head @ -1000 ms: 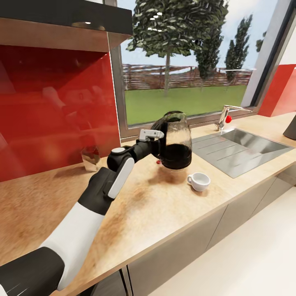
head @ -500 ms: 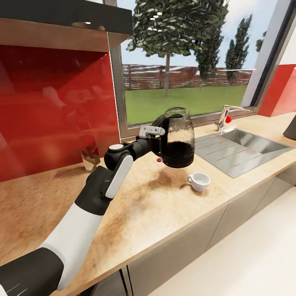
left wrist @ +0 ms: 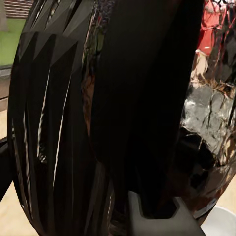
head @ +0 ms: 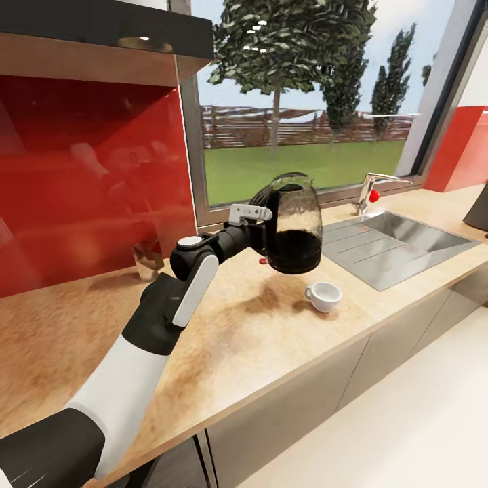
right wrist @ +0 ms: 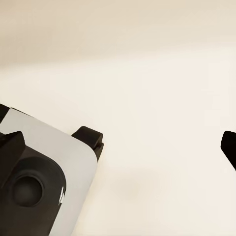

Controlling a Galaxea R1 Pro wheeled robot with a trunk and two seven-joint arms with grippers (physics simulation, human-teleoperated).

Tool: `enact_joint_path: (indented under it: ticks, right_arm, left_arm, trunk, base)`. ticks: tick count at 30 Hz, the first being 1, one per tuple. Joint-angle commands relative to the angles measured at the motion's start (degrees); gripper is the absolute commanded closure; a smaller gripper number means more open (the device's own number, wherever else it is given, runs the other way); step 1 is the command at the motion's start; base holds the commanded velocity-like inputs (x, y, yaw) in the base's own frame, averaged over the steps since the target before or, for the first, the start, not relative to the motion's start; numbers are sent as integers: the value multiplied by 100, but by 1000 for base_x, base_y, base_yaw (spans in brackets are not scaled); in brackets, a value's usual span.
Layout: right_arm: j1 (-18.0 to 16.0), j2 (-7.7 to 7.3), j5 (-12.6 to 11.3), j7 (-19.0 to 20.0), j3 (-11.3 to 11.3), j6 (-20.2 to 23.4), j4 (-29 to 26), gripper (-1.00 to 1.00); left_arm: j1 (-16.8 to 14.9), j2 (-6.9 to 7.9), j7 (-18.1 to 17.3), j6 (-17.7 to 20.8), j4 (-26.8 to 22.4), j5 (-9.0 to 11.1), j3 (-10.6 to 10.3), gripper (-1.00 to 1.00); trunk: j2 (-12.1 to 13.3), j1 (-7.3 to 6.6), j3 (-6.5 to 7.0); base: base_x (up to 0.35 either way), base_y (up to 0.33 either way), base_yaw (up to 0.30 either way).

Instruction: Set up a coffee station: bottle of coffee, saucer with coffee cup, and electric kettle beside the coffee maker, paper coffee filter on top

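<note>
The electric kettle (head: 293, 227), dark, glassy and rounded, hangs a little above the countertop (head: 224, 339). My left gripper (head: 261, 227) is shut on its loop handle. In the left wrist view the kettle's handle (left wrist: 142, 98) stands just beyond the gripper (left wrist: 153, 214). The white coffee cup (head: 323, 296) stands on the countertop just right of and below the kettle, and its rim (left wrist: 222, 223) shows under the kettle. A dark edge of the coffee maker (head: 478, 210) shows at the far right. My right gripper (right wrist: 157, 142) is open over pale floor.
A steel sink (head: 396, 244) with a tap (head: 369, 191) lies right of the cup. A small glass object (head: 147, 261) stands against the red backsplash (head: 88, 176). A window runs behind the counter. Part of the robot's base (right wrist: 34, 177) sits beneath the right gripper.
The kettle has risen off the countertop in my left gripper and shifted slightly right. The view has also drifted a little.
</note>
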Motion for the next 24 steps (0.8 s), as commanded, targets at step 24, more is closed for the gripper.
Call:
enact_joint_path:
  ticks: [24]
  right_arm:
    - [-9, -4, 0, 7, 16, -44, 21, -100]
  left_arm:
    - [-12, -1, 33, 746, -564, 31, -5, 100]
  trunk:
    - [-3, 0, -5]
  base:
    - [0, -1, 0]
